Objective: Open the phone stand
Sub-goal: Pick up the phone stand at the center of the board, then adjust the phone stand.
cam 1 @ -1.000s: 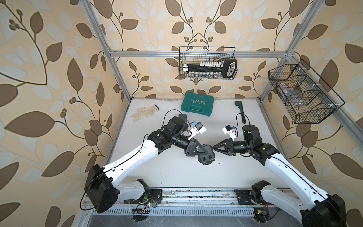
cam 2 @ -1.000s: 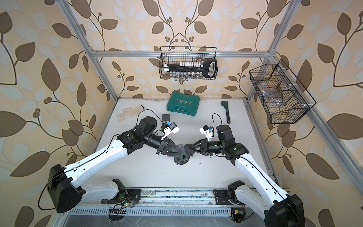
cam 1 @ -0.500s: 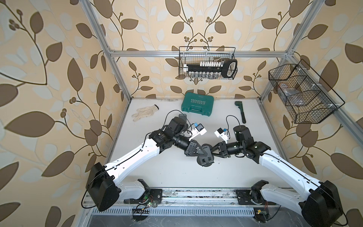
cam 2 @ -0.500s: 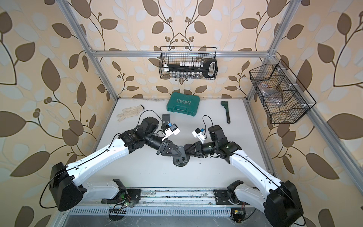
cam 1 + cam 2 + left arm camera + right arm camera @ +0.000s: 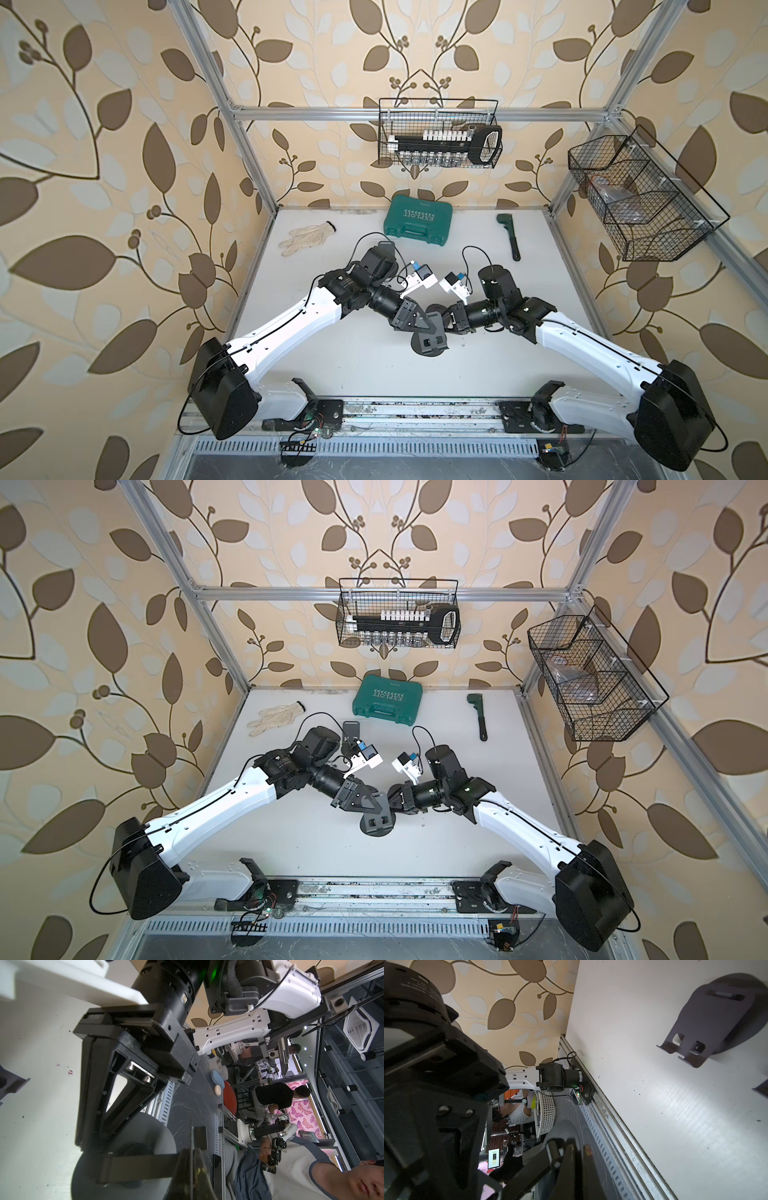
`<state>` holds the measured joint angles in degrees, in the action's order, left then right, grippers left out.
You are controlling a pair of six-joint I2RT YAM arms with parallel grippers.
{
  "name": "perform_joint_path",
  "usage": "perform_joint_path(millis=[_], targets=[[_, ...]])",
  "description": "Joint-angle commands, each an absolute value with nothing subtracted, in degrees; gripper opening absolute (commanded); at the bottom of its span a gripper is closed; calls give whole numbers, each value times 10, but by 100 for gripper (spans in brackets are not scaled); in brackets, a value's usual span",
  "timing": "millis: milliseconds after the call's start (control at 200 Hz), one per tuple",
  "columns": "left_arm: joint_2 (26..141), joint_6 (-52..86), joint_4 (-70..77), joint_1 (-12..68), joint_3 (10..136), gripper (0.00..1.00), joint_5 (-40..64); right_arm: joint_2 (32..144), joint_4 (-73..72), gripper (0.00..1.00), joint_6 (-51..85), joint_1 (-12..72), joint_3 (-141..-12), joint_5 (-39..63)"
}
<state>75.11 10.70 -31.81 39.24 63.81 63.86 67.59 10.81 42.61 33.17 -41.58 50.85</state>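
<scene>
The phone stand [image 5: 430,344] [image 5: 376,824] is dark grey, with a round base and a thin plate, at mid-table between my two arms. My left gripper [image 5: 430,329] [image 5: 379,807] comes in from the left and is shut on the thin plate [image 5: 199,1136]. The round base [image 5: 133,1126] shows beside its fingers. From the right, my right gripper [image 5: 444,326] [image 5: 391,806] meets it, shut on the stand's grey edge [image 5: 562,1132]. Whether the base touches the table I cannot tell.
A second grey stand [image 5: 351,730] [image 5: 716,1018] lies behind the left arm. At the back are a white glove [image 5: 305,239], a green tool case [image 5: 417,220] and a dark wrench [image 5: 511,237]. Wire baskets hang on the back wall [image 5: 438,139] and right wall [image 5: 640,199].
The right arm has moved left up to the stand, and its gripper has closed on it. The left gripper has stayed shut on the stand, hardly moving.
</scene>
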Motion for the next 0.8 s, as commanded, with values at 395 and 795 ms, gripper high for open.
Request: perform_joint_path(millis=[395,795], targets=[[722,180,-120,290,652,0,583,474,52,0,483,380,-312,258],[787,55,-274,291,739,0,743,469,27,23,481,350,-307,297]])
